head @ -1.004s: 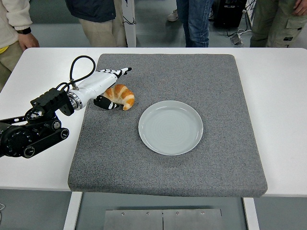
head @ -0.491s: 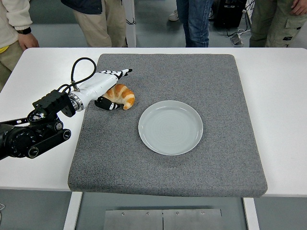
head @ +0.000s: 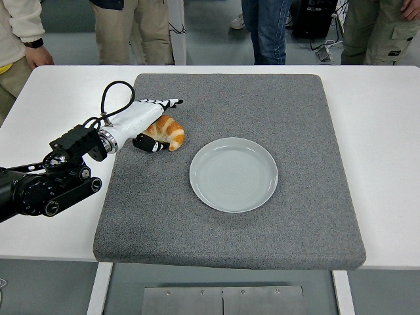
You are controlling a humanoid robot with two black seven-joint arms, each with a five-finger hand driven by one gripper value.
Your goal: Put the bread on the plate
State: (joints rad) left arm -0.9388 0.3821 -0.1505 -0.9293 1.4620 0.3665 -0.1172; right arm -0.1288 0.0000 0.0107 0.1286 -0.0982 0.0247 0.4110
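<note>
Croissant lies on the grey mat, left of the pale plate (no readable writing anywhere); left hand cups it, fingers still stretched out over the pastry

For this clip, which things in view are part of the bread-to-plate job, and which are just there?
Part of the job:
- croissant, on the grey mat, not on the plate
- plate, empty, right of the croissant
- left robot hand, around the croissant

Just there:
- grey mat
- white table
- people standing at the far edge
</note>
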